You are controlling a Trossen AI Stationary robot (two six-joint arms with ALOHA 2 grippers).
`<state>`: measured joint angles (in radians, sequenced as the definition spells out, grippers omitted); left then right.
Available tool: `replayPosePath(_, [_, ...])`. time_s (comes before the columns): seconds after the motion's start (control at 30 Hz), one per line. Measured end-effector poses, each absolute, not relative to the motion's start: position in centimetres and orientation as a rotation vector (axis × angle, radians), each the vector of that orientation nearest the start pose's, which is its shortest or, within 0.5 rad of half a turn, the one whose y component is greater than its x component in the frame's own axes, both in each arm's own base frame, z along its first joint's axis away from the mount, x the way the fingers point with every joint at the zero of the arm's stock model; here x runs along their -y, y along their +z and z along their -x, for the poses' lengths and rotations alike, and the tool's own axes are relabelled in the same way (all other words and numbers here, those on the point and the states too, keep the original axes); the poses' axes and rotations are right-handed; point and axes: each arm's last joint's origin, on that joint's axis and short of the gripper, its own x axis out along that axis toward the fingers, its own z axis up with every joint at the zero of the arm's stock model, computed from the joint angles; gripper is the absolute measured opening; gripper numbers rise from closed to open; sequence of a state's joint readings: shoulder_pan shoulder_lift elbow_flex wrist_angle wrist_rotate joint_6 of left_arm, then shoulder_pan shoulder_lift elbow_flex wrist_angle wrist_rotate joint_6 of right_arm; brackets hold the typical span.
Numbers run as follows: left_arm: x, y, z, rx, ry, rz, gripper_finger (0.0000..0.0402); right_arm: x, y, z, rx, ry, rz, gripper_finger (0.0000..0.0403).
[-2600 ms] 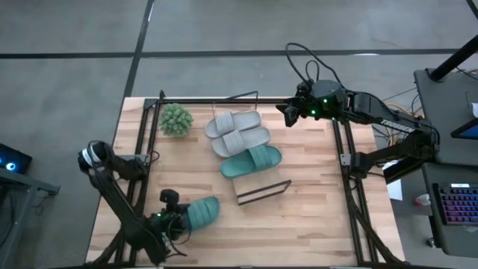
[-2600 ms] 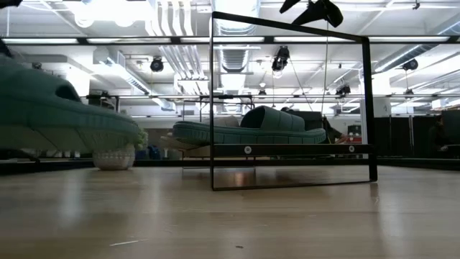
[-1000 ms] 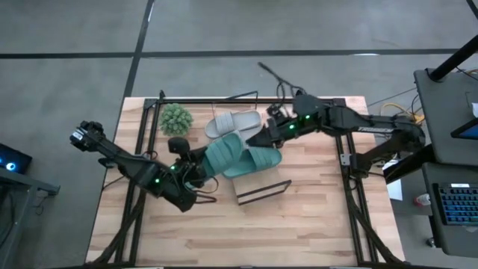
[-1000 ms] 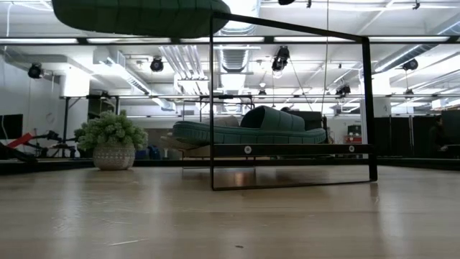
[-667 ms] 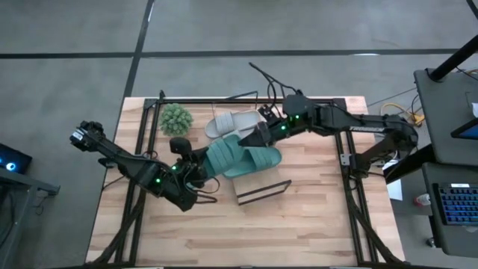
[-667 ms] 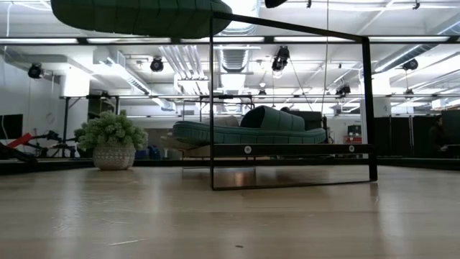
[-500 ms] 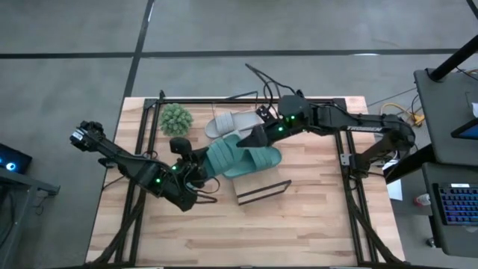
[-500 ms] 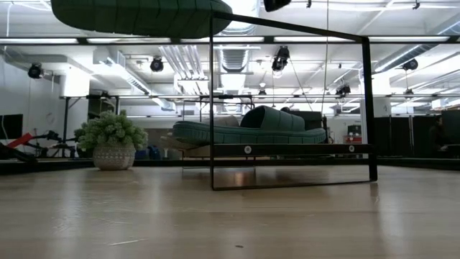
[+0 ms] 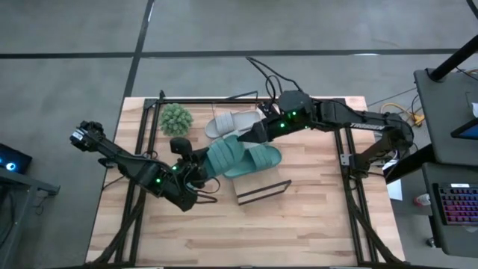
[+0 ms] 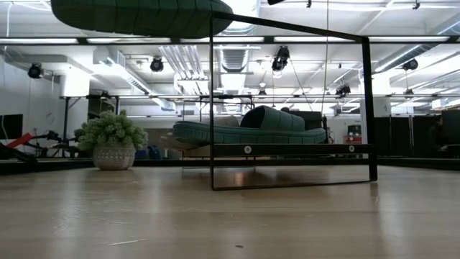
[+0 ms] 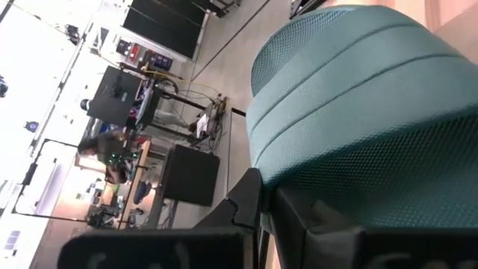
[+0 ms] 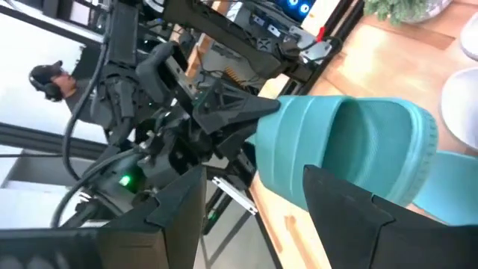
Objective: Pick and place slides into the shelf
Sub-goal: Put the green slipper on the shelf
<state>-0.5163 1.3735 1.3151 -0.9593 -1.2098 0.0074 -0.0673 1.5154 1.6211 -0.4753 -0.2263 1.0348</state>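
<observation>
A teal slide hangs high over the table's middle, shut in my left gripper; the low view shows its sole far above the board. The second teal slide lies flat on the shelf, with a light grey slide beyond it. My right gripper stands open at the lifted slide's far end. In its wrist view the fingers frame that slide; I cannot tell whether they touch it. My left gripper pinches the lifted teal slide between its two fingers at the end nearest that arm. It comes in from the table's left and near side, pointing slightly downward. The slide juts out beyond the fingers toward the right arm, clear of the table and shelf.
A small fuzzy plant in a pot stands at the far left of the table. The shelf's black wire frames rise at its near end and its far end. Bare wood lies along the table's near edge.
My right gripper has edged toward the table's left and a little up, closing on the lifted slide's far end. It has rolled at the wrist and stayed open. The lifted slide has kept still.
</observation>
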Motion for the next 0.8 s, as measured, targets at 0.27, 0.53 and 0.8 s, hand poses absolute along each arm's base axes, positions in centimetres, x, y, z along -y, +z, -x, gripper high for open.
replayPosePath(0.27, [10.4, 34.2, -23.8, -0.664, 0.631, -0.779, 0.0, 1.4, 41.5, -34.9, -0.426, -0.048, -1.049, 0.0215])
replayPosePath(0.53, [10.4, 34.3, -23.9, -0.659, 0.631, -0.773, 0.0, 1.2, 42.4, -36.4, -0.462, 0.006, -0.994, 0.0215])
replayPosePath(0.8, [10.5, 34.2, -23.9, -0.659, 0.629, -0.776, 0.0, 1.3, 43.3, -37.3, -0.538, -0.01, -0.933, 0.0215])
